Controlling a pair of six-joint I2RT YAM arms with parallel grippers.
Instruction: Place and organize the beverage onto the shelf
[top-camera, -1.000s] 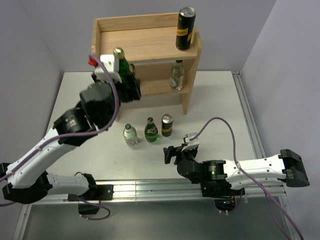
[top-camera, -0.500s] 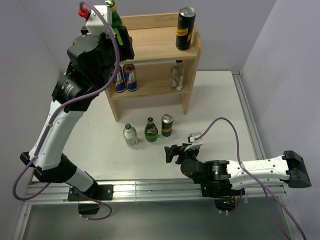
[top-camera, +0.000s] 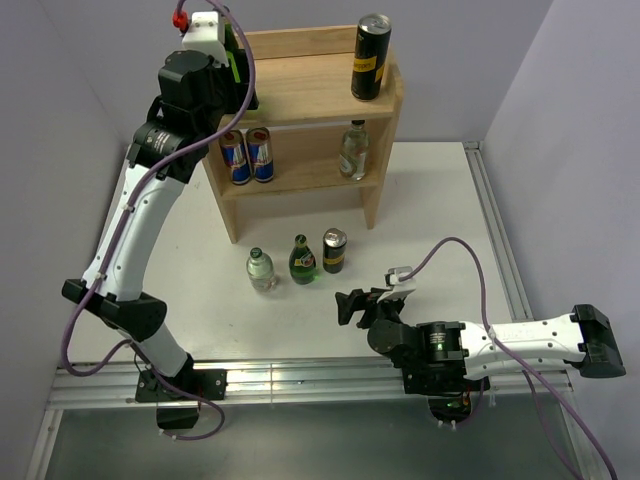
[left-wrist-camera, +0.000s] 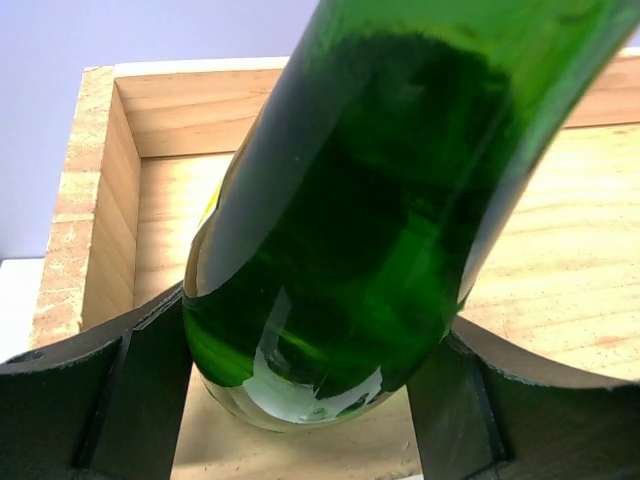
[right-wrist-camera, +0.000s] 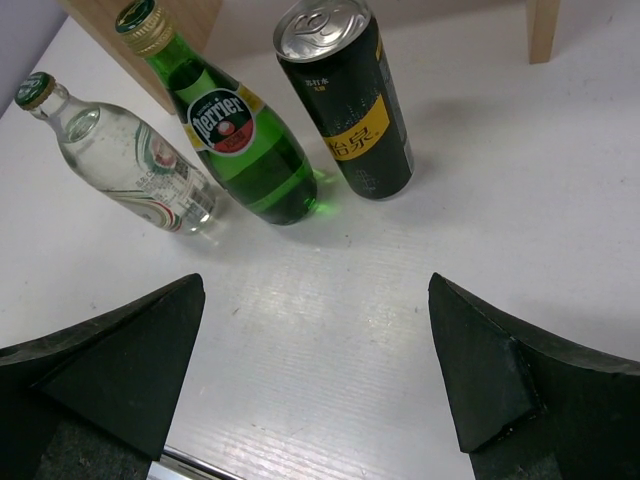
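The light wood shelf (top-camera: 300, 85) stands at the back of the table. My left gripper (top-camera: 238, 75) is at the left end of its top board, shut on a green glass bottle (left-wrist-camera: 380, 200). The bottle's base hangs tilted just over the board (left-wrist-camera: 560, 250), inside the raised rim, with black fingers (left-wrist-camera: 90, 400) on both sides. My right gripper (top-camera: 352, 305) is low over the table, open and holding nothing, facing a clear bottle (right-wrist-camera: 130, 160), a green Perrier bottle (right-wrist-camera: 240, 140) and a black-and-yellow can (right-wrist-camera: 345, 95).
A tall black-and-yellow can (top-camera: 371, 57) stands on the top board's right end. On the lower tier are two red-and-blue cans (top-camera: 246, 156) at the left and a clear bottle (top-camera: 353, 150) at the right. The table's metal rail (top-camera: 300, 375) runs along the near edge.
My left arm has carried the green bottle from in front of the shelf to the left end of the top board. The right arm has shifted slightly rightward, still open.
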